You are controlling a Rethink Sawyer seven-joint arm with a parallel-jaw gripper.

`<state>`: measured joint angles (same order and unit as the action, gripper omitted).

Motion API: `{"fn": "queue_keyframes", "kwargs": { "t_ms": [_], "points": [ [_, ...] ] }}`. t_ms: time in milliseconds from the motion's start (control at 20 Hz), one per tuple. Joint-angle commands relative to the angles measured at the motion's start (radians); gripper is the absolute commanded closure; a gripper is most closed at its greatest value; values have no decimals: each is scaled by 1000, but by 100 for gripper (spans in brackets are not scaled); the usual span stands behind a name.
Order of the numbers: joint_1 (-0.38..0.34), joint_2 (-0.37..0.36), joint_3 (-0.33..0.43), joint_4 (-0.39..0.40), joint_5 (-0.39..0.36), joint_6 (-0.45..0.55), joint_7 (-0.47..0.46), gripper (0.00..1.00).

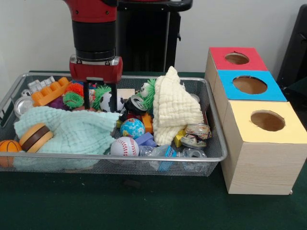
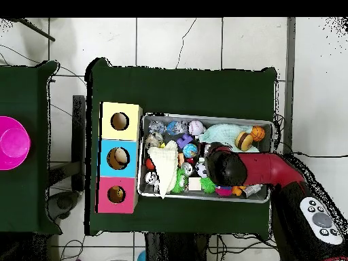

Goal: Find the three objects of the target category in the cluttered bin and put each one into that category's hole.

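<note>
Hovering: my gripper (image 1: 100,98) hangs low over the back left part of the wire bin (image 1: 218,155), tips down among the toys.
Fingers: two dark fingers (image 1: 86,96) stand wide apart, with a red-and-white piece between them; whether they press it I cannot tell.
Beside my tips: green fuzzy ball (image 1: 73,99) on one side, soccer ball (image 1: 106,102) just on the other.
Balls in bin: baseball (image 1: 124,146) at the front rim, globe ball (image 1: 132,128) just behind it, basketball (image 1: 8,149) at the front left corner.
Cloths: mint cloth (image 1: 72,132) spread over the left half; cream cloth (image 1: 176,108) heaped upright right of centre.
Other clutter: orange brick (image 1: 50,92) at back left; striped disc (image 1: 34,137) on the mint cloth.
Holes: red box (image 1: 237,58), blue box (image 1: 250,85), yellow box (image 1: 267,120) in a row right of the bin, one round hole each.
Writing: printed crushed can (image 1: 195,134) by the right wall; lettering unreadable.
</note>
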<state>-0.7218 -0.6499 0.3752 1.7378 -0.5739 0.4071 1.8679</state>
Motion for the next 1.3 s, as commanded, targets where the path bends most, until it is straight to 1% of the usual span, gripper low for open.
{"fn": "queue_keyframes", "kwargs": {
  "t_ms": [50,250,500,600,850,1000,1100,1300],
  "points": [
    [-28,86,-72,25,-100,-101,28,0],
    [-25,126,-109,10,-129,-166,57,0],
    [-8,204,-160,-42,-148,-263,88,0],
    [1,232,-174,-60,-142,-290,93,0],
    [36,258,-214,-65,-113,-328,106,0],
    [62,289,-249,-79,-98,-367,117,0],
    [66,306,-254,-93,-91,-385,112,0],
    [61,305,-237,-103,-83,-379,86,0]
  ]
}}
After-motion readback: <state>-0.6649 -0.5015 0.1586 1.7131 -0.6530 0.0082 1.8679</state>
